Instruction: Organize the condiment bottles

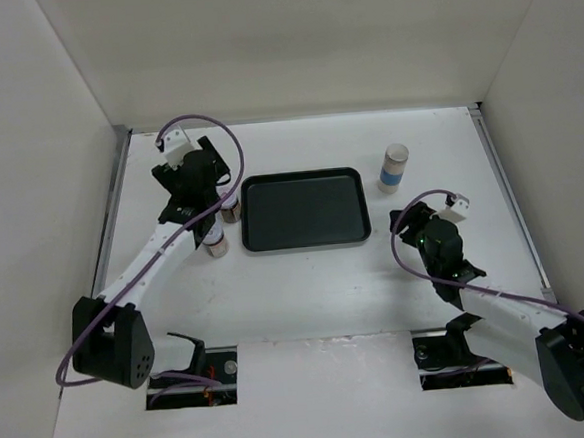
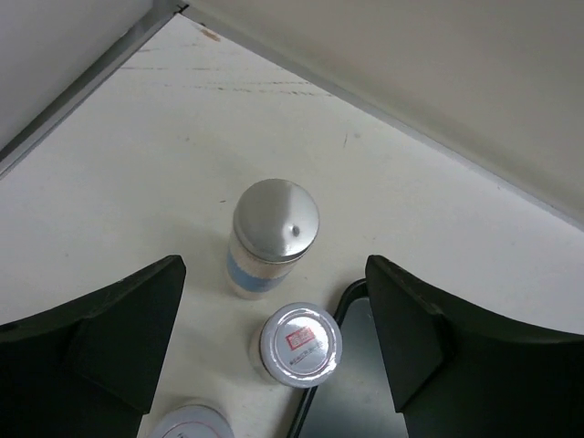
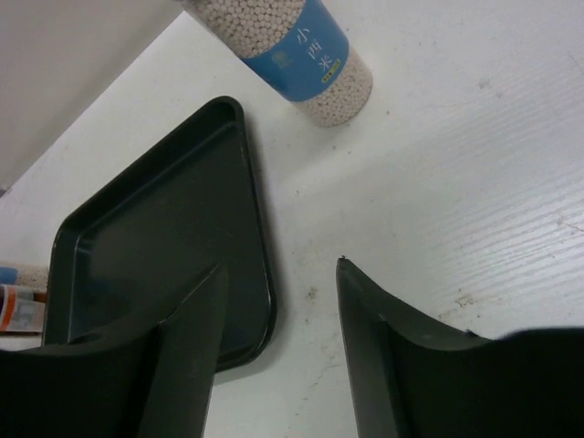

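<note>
Three condiment bottles stand left of the black tray (image 2: pixel 365 406). In the left wrist view these are a taller whitish one with a blue band and silver cap (image 2: pixel 274 239), a short white-capped one (image 2: pixel 297 345) against the tray's corner, and a third cap (image 2: pixel 187 424) at the bottom edge. My left gripper (image 2: pixel 274 266) is open above them and holds nothing. In the top view it (image 1: pixel 208 190) hides the tall bottle, and the short ones (image 1: pixel 230 213) (image 1: pixel 215 246) show. Another tall blue-banded bottle (image 1: pixel 393 168) (image 3: pixel 306 55) stands right of the tray. My right gripper (image 1: pixel 408 221) (image 3: pixel 283 265) is open and empty, low, near the tray's right corner.
The tray (image 1: pixel 304 209) sits mid-table with nothing in it; its near right corner (image 3: pixel 155 237) lies just left of my right gripper. White walls enclose the table on the left, back and right. Two cut-outs (image 1: pixel 192 371) with the arm bases are at the near edge.
</note>
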You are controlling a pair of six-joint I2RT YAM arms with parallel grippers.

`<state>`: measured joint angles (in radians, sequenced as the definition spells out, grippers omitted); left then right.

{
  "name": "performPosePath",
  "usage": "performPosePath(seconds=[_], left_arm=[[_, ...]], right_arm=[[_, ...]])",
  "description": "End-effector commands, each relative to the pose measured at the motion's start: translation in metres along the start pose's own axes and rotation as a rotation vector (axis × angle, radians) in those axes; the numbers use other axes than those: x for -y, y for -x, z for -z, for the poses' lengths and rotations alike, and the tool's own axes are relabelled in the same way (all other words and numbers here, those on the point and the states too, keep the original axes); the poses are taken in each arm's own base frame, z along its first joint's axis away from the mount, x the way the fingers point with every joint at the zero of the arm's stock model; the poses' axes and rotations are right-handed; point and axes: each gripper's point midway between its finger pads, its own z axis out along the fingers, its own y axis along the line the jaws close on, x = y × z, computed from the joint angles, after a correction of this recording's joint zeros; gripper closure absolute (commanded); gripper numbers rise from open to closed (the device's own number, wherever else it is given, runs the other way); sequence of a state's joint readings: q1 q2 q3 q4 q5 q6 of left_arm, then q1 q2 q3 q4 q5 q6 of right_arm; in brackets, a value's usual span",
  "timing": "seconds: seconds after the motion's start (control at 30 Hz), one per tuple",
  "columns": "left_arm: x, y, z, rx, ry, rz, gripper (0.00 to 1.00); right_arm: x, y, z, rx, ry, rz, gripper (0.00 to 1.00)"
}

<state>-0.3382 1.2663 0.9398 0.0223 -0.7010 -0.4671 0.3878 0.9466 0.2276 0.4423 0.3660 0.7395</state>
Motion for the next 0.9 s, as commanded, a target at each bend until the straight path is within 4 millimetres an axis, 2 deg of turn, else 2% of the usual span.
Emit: performPosePath(seconds=[0.0,0.1,0.2,0.33,0.53,0.73,0.87], left_arm=[[0.023,0.01,-0.013,-0.012,-0.055,-0.051,0.16],[0.02,0.011,-0.023,-0.027,-0.009,-0.078,0.15],[0.012,0.005,-0.034,-0.047,0.031,-0.097,0.16],[0.002,-0.016,-0.054,-0.124,0.06,-0.127,0.2],[0.002,-0.035,-0.071,-0.184,0.053,-0.141,0.24],[0.006,-0.045,-0.084,-0.204,0.063,-0.143,0.27],[0.009,-0.045,-0.093,-0.203,0.067,-0.137,0.34]], right_arm=[[-0.03,0.02,-0.003,0.054,0.084,-0.012,0.33],[-0.031,0.015,-0.005,0.036,0.081,-0.001,0.1],[-0.034,0.009,-0.007,0.014,0.092,0.009,0.03],[-0.038,0.003,-0.01,-0.007,0.106,0.013,0.02],[-0.043,-0.004,-0.012,-0.032,0.124,0.02,0.02],[-0.049,-0.013,-0.015,-0.061,0.142,0.028,0.02],[-0.052,-0.016,-0.015,-0.07,0.153,0.029,0.02]])
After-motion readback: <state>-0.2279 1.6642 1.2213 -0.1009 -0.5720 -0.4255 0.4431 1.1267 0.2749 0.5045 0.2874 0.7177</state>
